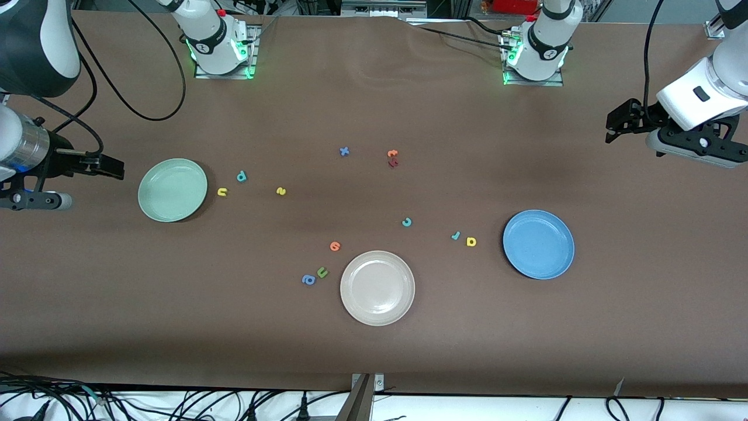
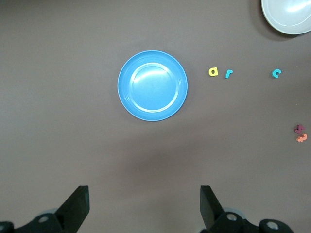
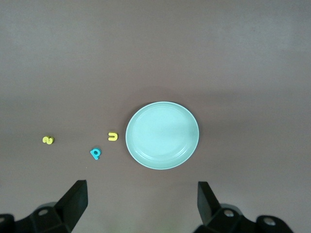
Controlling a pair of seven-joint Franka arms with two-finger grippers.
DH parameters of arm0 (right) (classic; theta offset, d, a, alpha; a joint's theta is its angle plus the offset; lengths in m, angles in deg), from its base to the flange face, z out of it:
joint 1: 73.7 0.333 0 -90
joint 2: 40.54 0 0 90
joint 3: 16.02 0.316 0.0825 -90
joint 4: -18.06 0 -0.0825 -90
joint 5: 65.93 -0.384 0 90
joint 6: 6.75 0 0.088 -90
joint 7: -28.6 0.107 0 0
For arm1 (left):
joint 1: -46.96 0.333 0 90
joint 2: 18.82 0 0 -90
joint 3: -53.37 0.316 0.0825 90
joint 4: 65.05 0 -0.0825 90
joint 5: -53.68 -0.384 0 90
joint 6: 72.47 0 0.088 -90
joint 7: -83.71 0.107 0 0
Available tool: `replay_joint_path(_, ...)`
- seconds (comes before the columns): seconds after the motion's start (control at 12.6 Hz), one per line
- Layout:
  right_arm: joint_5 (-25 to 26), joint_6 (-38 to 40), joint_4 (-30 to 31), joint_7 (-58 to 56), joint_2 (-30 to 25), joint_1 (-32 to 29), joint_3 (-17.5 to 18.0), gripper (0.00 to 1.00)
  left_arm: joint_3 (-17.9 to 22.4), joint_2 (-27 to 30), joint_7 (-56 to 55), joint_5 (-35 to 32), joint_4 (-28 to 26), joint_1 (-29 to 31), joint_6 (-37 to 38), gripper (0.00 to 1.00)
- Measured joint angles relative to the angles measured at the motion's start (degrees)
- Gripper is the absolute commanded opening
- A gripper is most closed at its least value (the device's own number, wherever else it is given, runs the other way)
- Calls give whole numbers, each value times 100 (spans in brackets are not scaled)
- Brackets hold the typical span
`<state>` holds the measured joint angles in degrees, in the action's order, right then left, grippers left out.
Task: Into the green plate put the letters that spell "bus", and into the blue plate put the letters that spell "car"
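Green plate [image 1: 172, 190]: empty, at the right arm's end of the table, about 9 o'clock from the table's middle.
Bus letters: yellow "u" [image 1: 222, 192] just beside the green plate at its 3 o'clock; teal "b" [image 1: 241, 176] near it at 1 o'clock; yellow "s" [image 1: 281, 190] farther along at 3 o'clock.
Blue plate [image 1: 538, 244]: empty, toward the left arm's end, about 4 o'clock from the table's middle.
Car letters: yellow "a" [image 1: 471, 241] and teal "r" [image 1: 456, 235] side by side at the blue plate's 9 o'clock; teal "c" [image 1: 407, 222] at 10 o'clock from the "r".
Beige plate [image 1: 377, 287]: empty, at 6 o'clock, nearest the front camera.
Right gripper [image 1: 111, 169]: fingers released, holding nothing, in the air by the green plate's 9 o'clock.
Left gripper [image 1: 616, 126]: fingers released, holding nothing, in the air at 1 o'clock from the blue plate.
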<state>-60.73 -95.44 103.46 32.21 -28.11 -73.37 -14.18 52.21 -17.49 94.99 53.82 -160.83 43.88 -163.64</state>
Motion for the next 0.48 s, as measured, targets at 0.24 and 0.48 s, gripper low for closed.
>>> replay_joint_path(0.24,-9,-3,0,1,0,2,37,100,0,0,0,0,0,0,0,100)
replay_joint_path(0.48,-12,-3,0,5,0,0,36,100,0,0,0,0,0,0,0,100)
